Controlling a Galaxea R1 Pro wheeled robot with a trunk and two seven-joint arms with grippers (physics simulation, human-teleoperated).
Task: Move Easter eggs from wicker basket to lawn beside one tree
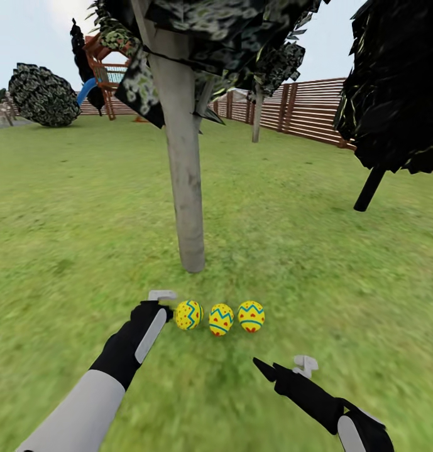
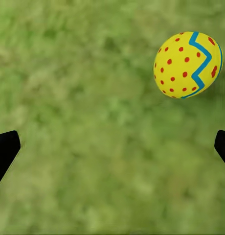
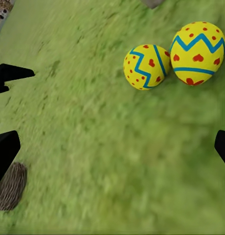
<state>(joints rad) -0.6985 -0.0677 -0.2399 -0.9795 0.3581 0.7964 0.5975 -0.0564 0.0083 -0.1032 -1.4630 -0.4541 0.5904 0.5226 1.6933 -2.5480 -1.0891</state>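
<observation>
All 3 small yellow Easter eggs with red dots and blue-green zigzag bands lie in a row on the mottled green lawn, near the foot of the smooth pale grey tree trunk. The left gripper sits just beside the leftmost egg, spread and empty; the right gripper hangs apart, also spread and empty. The tan-brown wicker basket lies off to the side, its inside unseen. The placing looks done.

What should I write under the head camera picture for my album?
Three Easter eggs lie in a row on the lawn by the tree, open left gripper beside them.
</observation>
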